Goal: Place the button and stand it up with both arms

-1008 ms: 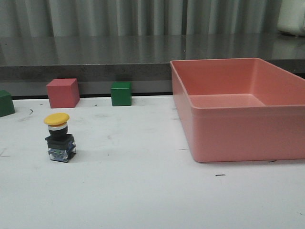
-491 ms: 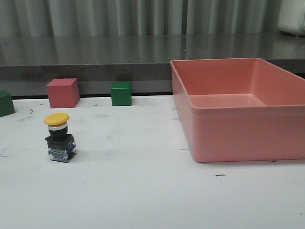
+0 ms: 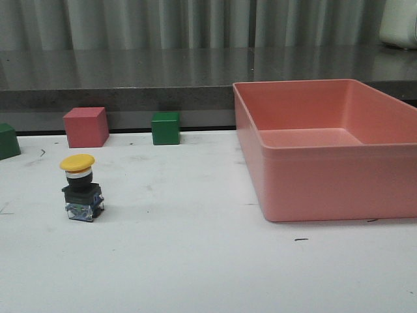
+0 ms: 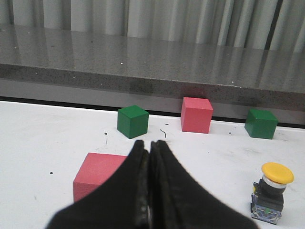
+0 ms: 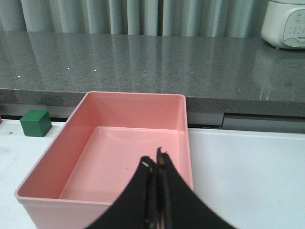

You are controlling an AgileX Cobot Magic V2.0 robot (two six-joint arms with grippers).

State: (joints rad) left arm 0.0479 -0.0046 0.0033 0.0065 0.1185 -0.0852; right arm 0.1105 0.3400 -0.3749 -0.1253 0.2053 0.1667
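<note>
My left gripper [image 4: 150, 191] is clenched on nothing, its two matte black fingers pressed flat together along a thin seam. My right gripper [image 5: 155, 191] is likewise pinched closed and empty, its tapered black tips meeting over the bin.

The desk [image 3: 195, 261] is a smooth white sheet, scuffed with small dark marks. On it, at about 9 o'clock in the front view, the button [image 3: 81, 188] stands upright: clear-bluish contact block flat on the desk, blocky black body above it, a silver collar, and the rounded glossy yellow mushroom cap on top. Its long axis runs vertical, cap pointing straight up. In the left wrist view it stands free, apart from my fingers.

Just beyond my left gripper lies a pink cube [image 4: 97, 174], matte and sharp-edged.

At 3 o'clock in the front view sits the salmon-pink plastic bin [image 3: 313, 189], rectangular, with smooth walls, a rounded rim and a stepped floor. It holds nothing.

Farther back, along the desk's far edge from 9 to 12 o'clock, stand a green cube [image 3: 8, 141], a red-pink cube [image 3: 85, 127] and another green cube [image 3: 165, 128], well apart. Behind them runs a speckled grey stone ledge [image 3: 130, 72], then pleated grey curtains [image 3: 163, 23].
</note>
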